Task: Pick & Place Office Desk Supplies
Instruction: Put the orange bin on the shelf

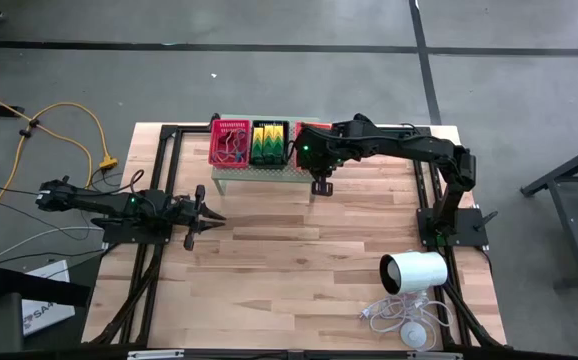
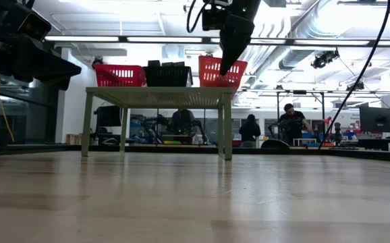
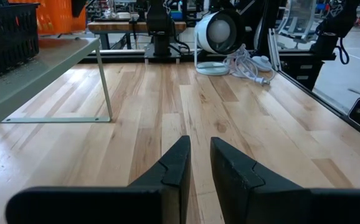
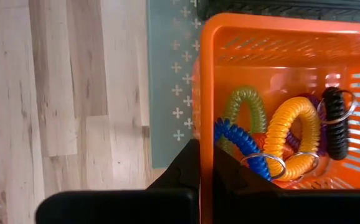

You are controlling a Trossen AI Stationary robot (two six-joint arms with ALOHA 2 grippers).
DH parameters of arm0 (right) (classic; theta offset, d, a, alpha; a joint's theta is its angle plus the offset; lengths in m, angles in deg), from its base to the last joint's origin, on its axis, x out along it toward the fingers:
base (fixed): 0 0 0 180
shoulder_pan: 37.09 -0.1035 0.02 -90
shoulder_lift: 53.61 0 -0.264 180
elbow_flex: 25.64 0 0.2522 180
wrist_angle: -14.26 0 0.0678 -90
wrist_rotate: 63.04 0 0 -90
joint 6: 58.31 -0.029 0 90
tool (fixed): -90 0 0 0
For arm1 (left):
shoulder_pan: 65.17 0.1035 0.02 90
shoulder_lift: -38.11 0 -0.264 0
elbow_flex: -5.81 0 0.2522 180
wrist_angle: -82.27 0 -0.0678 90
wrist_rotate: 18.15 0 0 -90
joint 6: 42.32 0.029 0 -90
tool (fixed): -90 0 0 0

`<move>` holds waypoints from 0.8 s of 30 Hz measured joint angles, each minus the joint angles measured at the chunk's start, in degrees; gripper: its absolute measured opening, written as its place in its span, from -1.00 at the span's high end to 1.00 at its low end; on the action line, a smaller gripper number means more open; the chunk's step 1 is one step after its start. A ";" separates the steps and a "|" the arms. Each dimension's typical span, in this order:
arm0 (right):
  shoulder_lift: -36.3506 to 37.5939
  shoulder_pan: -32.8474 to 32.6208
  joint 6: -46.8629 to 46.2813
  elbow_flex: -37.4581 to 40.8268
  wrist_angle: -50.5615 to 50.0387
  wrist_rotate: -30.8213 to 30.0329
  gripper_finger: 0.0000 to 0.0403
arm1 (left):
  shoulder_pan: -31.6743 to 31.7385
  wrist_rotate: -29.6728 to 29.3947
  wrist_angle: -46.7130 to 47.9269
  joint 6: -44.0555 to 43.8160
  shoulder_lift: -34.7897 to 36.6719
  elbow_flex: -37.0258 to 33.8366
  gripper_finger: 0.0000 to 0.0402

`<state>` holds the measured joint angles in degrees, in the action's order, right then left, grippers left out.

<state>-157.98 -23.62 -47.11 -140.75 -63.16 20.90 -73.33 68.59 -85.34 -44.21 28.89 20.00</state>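
A pale green perforated stand (image 1: 259, 172) at the table's far middle carries three mesh trays in a row: pink-red (image 1: 230, 142), black (image 1: 269, 143) and orange (image 4: 279, 74). The orange tray holds coiled rings in green, orange, blue, purple and black. My right gripper (image 4: 206, 152) reaches down from the table's right and is shut on the orange tray. In the high view the arm hides most of that tray. My left gripper (image 3: 198, 162) waits level over the table's left side, its fingers slightly apart with nothing between them. My right gripper pinches the orange tray's near wall (image 4: 205, 124) at its rim, one finger outside the tray and one inside. The fingers come steeply from above, slanting toward the table's left. The tray stays upright on the stand (image 2: 154, 96).
A white cylinder (image 1: 414, 272) with a coiled white cable lies at the table's near right. Bare wood spreads between the stand and the near edge. In the low view people show in the room beyond the table. A yellow cable lies on the floor to the left.
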 joint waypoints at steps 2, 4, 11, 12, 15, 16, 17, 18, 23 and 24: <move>0.00 -0.01 0.00 -0.51 -0.49 -0.04 0.99 | 0.00 0.00 0.01 0.00 0.00 0.00 0.72; 0.00 0.00 0.00 -0.65 -1.05 -0.09 0.99 | 0.01 0.00 0.01 0.00 0.00 0.00 0.72; -0.42 0.00 0.00 -0.73 -1.33 -0.15 0.99 | 0.02 0.00 0.01 0.00 0.00 0.00 0.72; -0.80 -0.02 -0.04 -0.85 -1.40 -0.12 0.99 | 0.01 0.02 0.01 0.00 0.00 0.00 0.72; -2.20 -0.08 -0.21 -2.10 -2.39 -0.10 0.99 | 0.01 0.00 0.00 0.00 0.01 0.00 0.72; -2.88 -0.35 -0.06 -3.00 -2.59 -0.28 0.99 | 0.02 0.00 0.00 0.00 0.02 0.00 0.72; -3.47 -0.39 -0.02 -4.07 -3.11 -0.29 0.99 | 0.01 0.01 0.02 -0.01 0.00 0.00 0.72; -4.22 -0.33 -0.02 -5.18 -3.99 -0.28 0.99 | 0.00 0.00 0.01 0.00 0.00 0.00 0.72; -7.66 -0.26 0.22 -10.39 -7.24 -0.39 0.99 | 0.00 0.00 -0.20 0.00 0.02 0.00 0.72; -8.05 -0.26 0.38 -10.94 -7.43 -0.32 0.99 | 0.01 0.02 -0.20 0.00 0.00 0.00 0.72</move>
<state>-166.03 -23.88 -46.73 -151.69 -70.59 20.58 -73.32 68.61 -85.53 -44.21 28.89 20.00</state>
